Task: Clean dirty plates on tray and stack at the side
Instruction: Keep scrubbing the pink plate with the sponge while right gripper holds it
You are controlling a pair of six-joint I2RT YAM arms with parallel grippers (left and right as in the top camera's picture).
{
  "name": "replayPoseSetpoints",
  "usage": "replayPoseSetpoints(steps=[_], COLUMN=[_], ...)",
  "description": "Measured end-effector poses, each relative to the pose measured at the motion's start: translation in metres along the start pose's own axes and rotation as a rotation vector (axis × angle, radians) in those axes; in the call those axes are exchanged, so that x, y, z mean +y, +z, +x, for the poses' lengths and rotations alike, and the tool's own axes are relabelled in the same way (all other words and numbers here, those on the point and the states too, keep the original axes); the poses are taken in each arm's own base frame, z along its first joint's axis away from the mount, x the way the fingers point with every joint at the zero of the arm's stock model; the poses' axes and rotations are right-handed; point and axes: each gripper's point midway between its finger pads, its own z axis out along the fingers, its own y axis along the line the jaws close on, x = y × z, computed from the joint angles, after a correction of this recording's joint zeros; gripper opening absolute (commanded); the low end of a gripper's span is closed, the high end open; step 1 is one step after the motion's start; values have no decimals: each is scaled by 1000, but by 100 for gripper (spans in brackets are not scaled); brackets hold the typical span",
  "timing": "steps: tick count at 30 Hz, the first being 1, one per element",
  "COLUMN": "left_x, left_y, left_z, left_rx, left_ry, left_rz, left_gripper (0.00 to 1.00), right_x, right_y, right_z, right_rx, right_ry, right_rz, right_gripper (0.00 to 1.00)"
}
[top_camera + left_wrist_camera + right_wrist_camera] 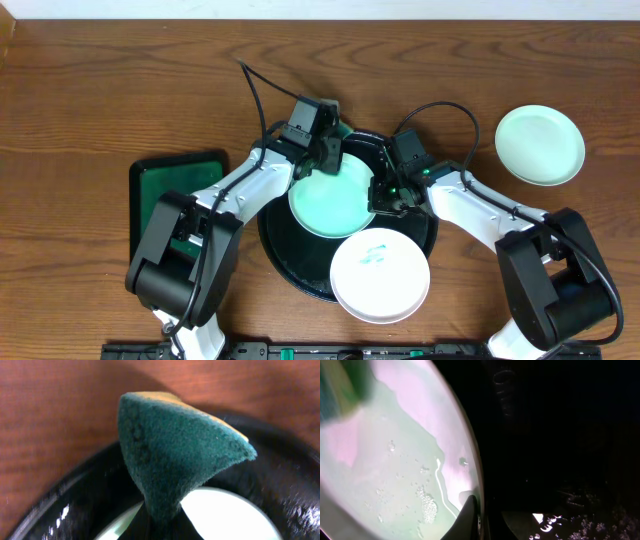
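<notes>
The large black tray (pixel 290 262) holds a mint-green plate (pixel 330 200) near its middle and a white plate (pixel 380 276) with green smears overhanging its front right rim. My left gripper (pixel 326 152) is shut on a green and yellow sponge (pixel 175 450) at the mint plate's far edge (pixel 227 515). My right gripper (pixel 380 192) is shut on the mint plate's right rim (pixel 472 510); the plate's surface (pixel 395 475) is wet with suds. A second mint-green plate (pixel 540 145) lies on the table at the right.
A rectangular dark green tray (pixel 170 195) lies left of the black tray, partly under my left arm. Both arms reach over the black tray from the front. The wooden table (pixel 100 90) stretches behind.
</notes>
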Motion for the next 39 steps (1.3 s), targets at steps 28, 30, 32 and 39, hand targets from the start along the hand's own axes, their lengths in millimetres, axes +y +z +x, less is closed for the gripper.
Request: replayPoseSetpoints(steps=[28, 30, 32, 39], left_x=[33, 34, 32, 15], left_y=[-22, -27, -32, -49], left_z=[49, 54, 57, 68], left_rx=[245, 265, 277, 309], left_ry=[118, 116, 113, 93], left_rz=[-192, -195, -182, -82], left_gripper=[8, 7, 7, 7], right_x=[2, 2, 2, 2], right_y=[1, 1, 1, 1], right_z=[-1, -1, 0, 2], right_rx=[2, 3, 4, 14], right_ry=[-50, -56, -59, -57], right_rz=[-8, -8, -8, -10], right_gripper=[1, 1, 1, 1])
